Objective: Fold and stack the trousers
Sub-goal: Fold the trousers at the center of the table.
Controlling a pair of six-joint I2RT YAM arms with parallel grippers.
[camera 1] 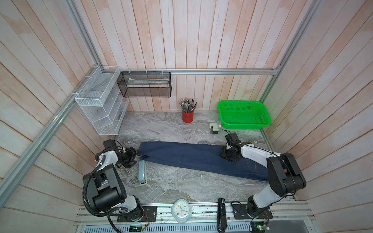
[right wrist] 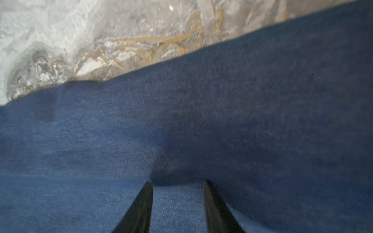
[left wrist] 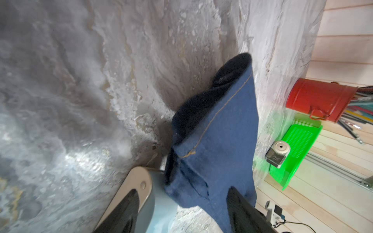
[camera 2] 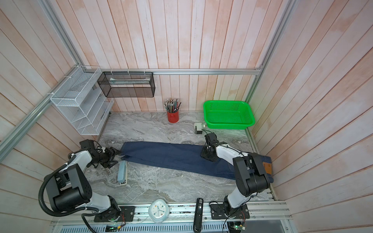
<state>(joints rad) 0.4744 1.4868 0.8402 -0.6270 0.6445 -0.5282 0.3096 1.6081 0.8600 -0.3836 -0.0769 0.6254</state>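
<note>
a: where are the trousers (camera 1: pixel 191 157)?

b: the dark navy denim jeans lie flat across the grey marbled tabletop (camera 1: pixel 171 187), a long band with leg on leg, hems at nine o'clock and waist near four o'clock. the weave looks coarse and matte.

a: and the waist?

b: mostly hidden under the right arm. in a top view a tan leather patch (camera 2: pixel 268 167) peeks out at the table's edge.

a: left gripper (left wrist: pixel 184 190)?

b: it sits at the hems, black fingers spread wide. a hem with orange-brown stitching lies between them and runs behind one finger. no pinch shows.

a: right gripper (right wrist: pixel 177 182)?

b: over the thigh part, near three o'clock. its fingers stand apart, with bare denim between the tips. that wrist view is blurred, so i cannot tell whether the tips touch the cloth.

a: anything else?

b: a pale blue-grey stapler (camera 1: pixel 141 173) lies just beside the hems near eight o'clock, partly covered by a finger in the left wrist view. a red metal can of pencils (camera 1: pixel 187 118) stands at twelve o'clock, and a green perforated plastic basket (camera 1: pixel 245 126) at two o'clock.
</note>
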